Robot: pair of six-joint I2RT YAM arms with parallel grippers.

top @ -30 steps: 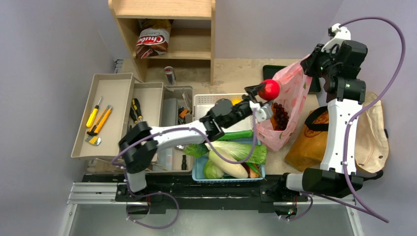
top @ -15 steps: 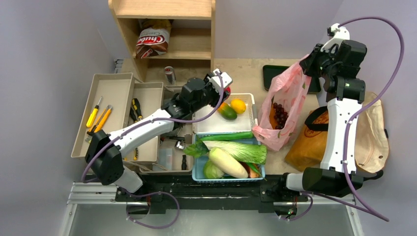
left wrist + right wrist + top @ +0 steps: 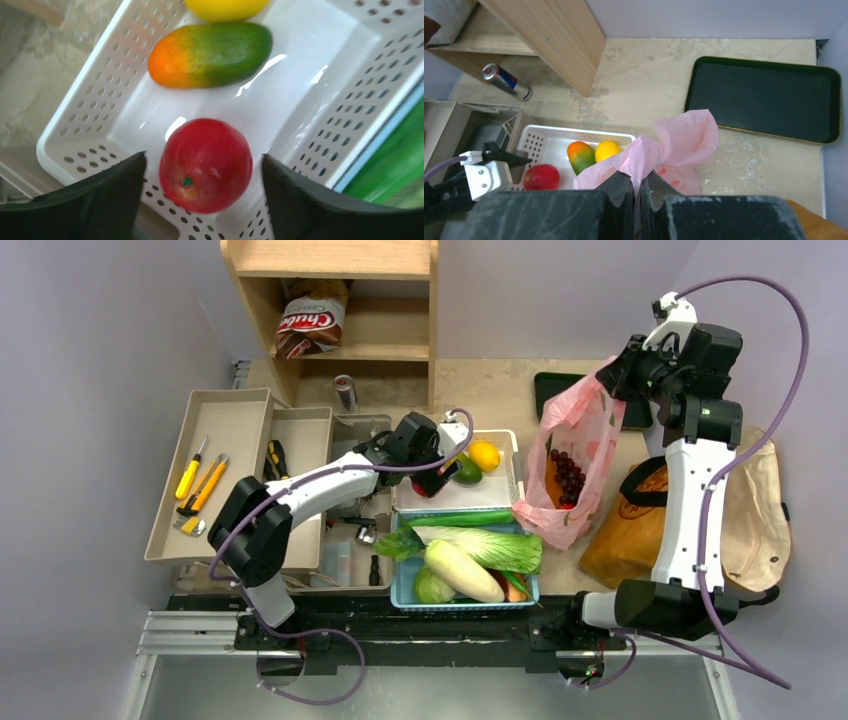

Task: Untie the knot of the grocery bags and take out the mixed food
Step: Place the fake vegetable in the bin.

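A red apple (image 3: 205, 165) lies in the white basket (image 3: 80, 120), between the fingers of my left gripper (image 3: 204, 156) with a gap on each side; the gripper is open. From above, the left gripper (image 3: 428, 483) hangs over the basket's left end. My right gripper (image 3: 638, 187) is shut on the rim of the thin pink bag (image 3: 575, 460) and holds it up with the mouth open. Dark grapes (image 3: 568, 477) show inside. No knot is in view. The brown handbag lies beside the right arm.
A mango (image 3: 210, 55) and a yellow-orange fruit (image 3: 484, 455) share the white basket. A blue basket (image 3: 400, 592) holds napa cabbage (image 3: 490, 545), daikon (image 3: 462, 572) and cucumber (image 3: 470, 517). Tool trays (image 3: 215, 470), wooden shelf (image 3: 340, 300), can (image 3: 345, 392), dark tray (image 3: 764, 100) and beige tote (image 3: 760, 510) surround them.
My left arm swung the apple from the pink bag's mouth to the white basket, and its jaws widened off it. The right gripper kept its hold on the bag.
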